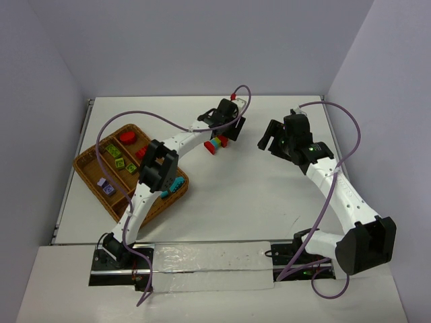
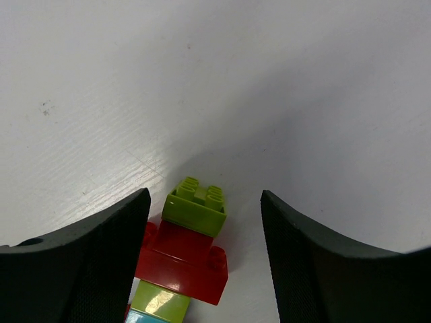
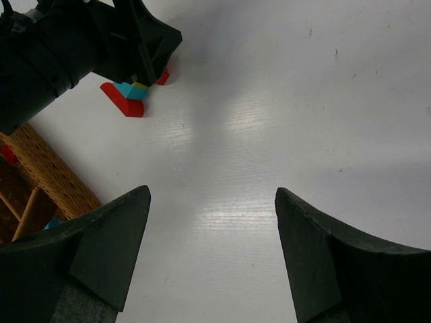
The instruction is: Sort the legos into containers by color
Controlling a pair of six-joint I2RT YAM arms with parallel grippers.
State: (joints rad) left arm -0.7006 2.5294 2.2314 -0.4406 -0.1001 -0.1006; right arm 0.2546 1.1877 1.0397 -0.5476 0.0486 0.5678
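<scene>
A short lego stack [image 1: 217, 143] lies on the white table, right of the wicker tray [image 1: 79, 165]. In the left wrist view it shows a lime-green brick [image 2: 196, 205] on a red brick [image 2: 180, 261], then green and teal below. My left gripper [image 2: 204, 196] is open, low over the table, with a jaw on either side of the stack; the left jaw is close to it and the right jaw stands apart. My right gripper [image 3: 212, 195] is open and empty over bare table to the right [image 1: 269, 140]. It sees the stack [image 3: 132, 94] from afar.
The tray's compartments hold red pieces [image 1: 126, 137], green bricks [image 1: 114, 153], purple bricks [image 1: 104, 185] and teal bricks [image 1: 176, 185]. The left arm passes over the tray's right side. The tray's corner shows in the right wrist view [image 3: 47, 175].
</scene>
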